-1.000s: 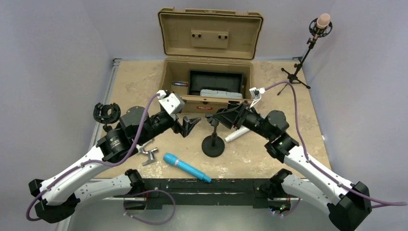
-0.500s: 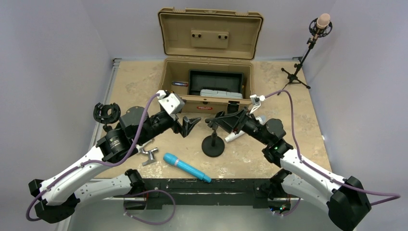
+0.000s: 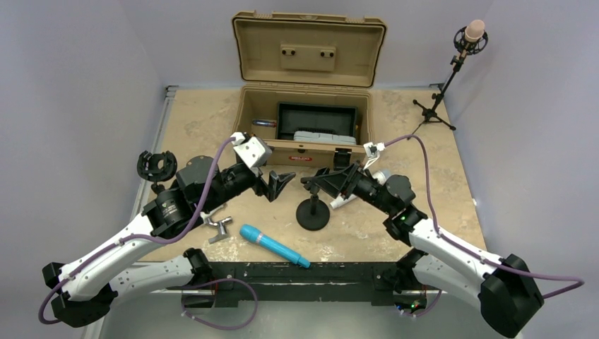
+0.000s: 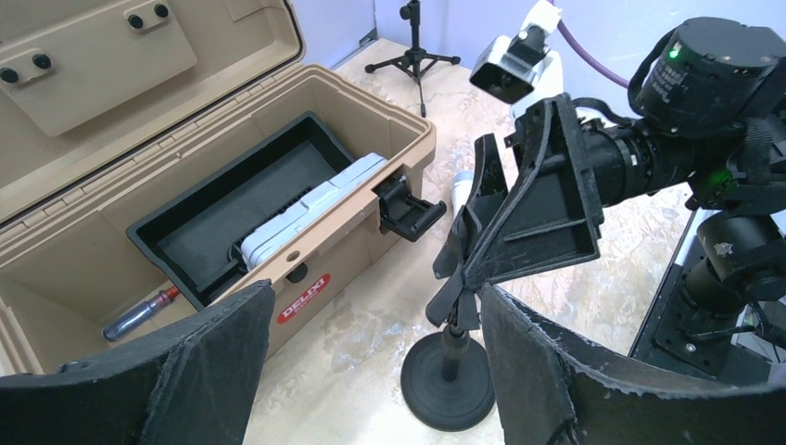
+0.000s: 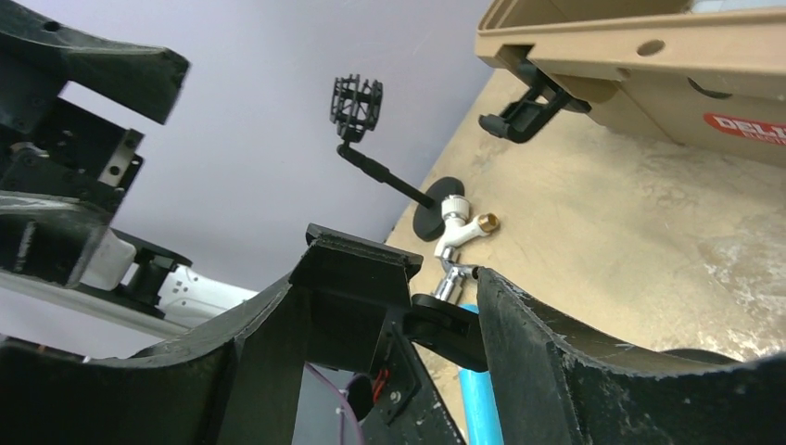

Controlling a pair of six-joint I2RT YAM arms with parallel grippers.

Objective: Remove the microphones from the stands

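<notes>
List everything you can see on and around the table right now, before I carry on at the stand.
case: 1, tan, lid open, far centre of the table
tray: 1, black, inside the case, holding a grey device
small cylinder: 1, silver with a red end, in the case left of the tray
desk stand: 1, black, round base, table centre
white microphone: 1, lying right of the desk stand
blue microphone: 1, lying near the front edge
tripod stand: 1, black, far right, carrying a pink-tipped microphone
shock-mount stand: 1, black, left edge, empty
metal fitting: 1, silver, left of the blue microphone
left gripper: open, left of the desk stand
right gripper: jaws apart around the desk stand's top
</notes>
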